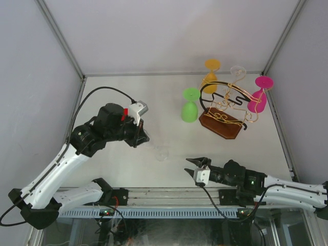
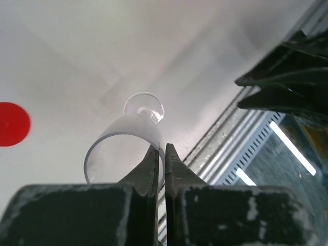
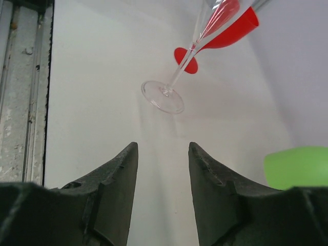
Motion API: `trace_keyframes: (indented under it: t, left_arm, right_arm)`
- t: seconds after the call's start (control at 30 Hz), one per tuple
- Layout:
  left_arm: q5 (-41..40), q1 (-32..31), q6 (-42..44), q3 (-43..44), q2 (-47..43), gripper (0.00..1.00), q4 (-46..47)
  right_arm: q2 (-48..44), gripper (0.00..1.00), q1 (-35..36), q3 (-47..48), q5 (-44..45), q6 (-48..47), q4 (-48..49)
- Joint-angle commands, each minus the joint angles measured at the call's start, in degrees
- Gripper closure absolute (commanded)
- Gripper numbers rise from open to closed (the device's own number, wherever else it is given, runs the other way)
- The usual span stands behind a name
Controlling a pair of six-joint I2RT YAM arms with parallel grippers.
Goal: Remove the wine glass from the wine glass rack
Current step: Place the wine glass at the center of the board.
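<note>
A clear wine glass point(image 1: 161, 152) is off the wine glass rack, out over the table near its front middle. My left gripper point(image 1: 145, 137) is shut on its rim; in the left wrist view the fingers point(image 2: 154, 164) pinch the bowl's wall point(image 2: 123, 134), with the foot point(image 2: 144, 106) beyond. The glass is tilted, its foot point(image 3: 162, 96) low over the table. My right gripper point(image 1: 190, 171) is open and empty, pointing at the foot from a short way off; it also shows in the right wrist view point(image 3: 163, 146). The rack point(image 1: 221, 123) stands at the back right.
The rack holds a green glass point(image 1: 189, 105), an orange glass point(image 1: 210, 77), a magenta glass point(image 1: 258, 97) and another clear glass point(image 1: 238, 70) on its gold wire arms. The green glass shows at the right edge of the right wrist view point(image 3: 297, 166). Walls enclose the table on three sides.
</note>
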Motion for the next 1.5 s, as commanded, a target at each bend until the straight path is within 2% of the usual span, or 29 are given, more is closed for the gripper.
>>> trace_keyframes:
  t: [0.0,0.13,0.33,0.53,0.97,1.47]
  left_arm:
    - [-10.98,-0.12,-2.32,7.17,3.9,1.0,1.21]
    - [-19.43,-0.12,-4.44,12.54,10.37,1.0,-0.04]
    - [-23.54,-0.12,-4.75,21.57,22.11,1.0,-1.99]
    - [-26.73,0.06,-5.25,27.57,30.73,1.0,-4.7]
    - [-25.1,5.55,-7.19,29.61,36.46,1.0,-4.91]
    - [-26.72,5.94,-6.97,28.11,39.96,0.99,-4.61]
  right_arm:
    - [-3.01,0.56,-0.31,2.85,4.27,2.39,4.0]
    - [-7.14,0.55,-0.31,2.79,2.81,4.08,5.3]
    - [-13.59,0.49,-0.31,1.47,0.87,5.93,8.63]
    - [-14.77,0.46,-0.31,0.79,1.15,7.09,11.44]
    - [-14.01,0.43,-0.39,0.74,5.65,5.49,12.42]
    - [-14.02,0.42,-0.83,0.95,5.45,5.4,12.66]
